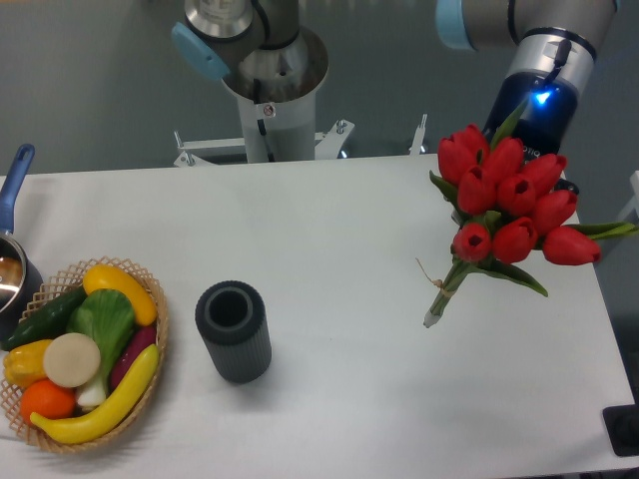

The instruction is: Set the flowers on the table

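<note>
The flowers [509, 210] hang over the right end of the white bench [329, 249], heads toward the arm and stems slanting down-left, held well above it, while the tool behind the blooms is hidden, its grip unreadable.

Silver arm [255, 40], lt-blue caps, blue LED wrist.

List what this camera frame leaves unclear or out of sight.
- Gripper: its fingers are hidden behind the flowers, so open or shut cannot be told.
- Flowers: exactly how far the stem tips hang above the table cannot be judged from this angle.
- Pot: cut off by the left edge.
- Dark object: cut off at the lower right edge, unidentifiable.
- Arm: upper part cropped by the top edge.
</note>
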You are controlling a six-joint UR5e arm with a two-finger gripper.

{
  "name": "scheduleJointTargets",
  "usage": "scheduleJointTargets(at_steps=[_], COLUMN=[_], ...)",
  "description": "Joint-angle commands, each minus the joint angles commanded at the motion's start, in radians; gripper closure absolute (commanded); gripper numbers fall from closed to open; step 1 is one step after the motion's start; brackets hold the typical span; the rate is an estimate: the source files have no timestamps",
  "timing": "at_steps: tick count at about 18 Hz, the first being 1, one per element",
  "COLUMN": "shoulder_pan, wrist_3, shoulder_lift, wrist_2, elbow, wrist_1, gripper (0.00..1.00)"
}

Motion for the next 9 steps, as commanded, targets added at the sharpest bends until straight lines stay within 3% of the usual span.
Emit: scheduleJointTargets(at_steps=[9], shoulder_pan=[0.012], wrist_3=[0.0], shoulder_lift=[0.006], wrist_2=[0.003], elbow=[-0.005], wrist_1=[0.002], gripper=[0.6])
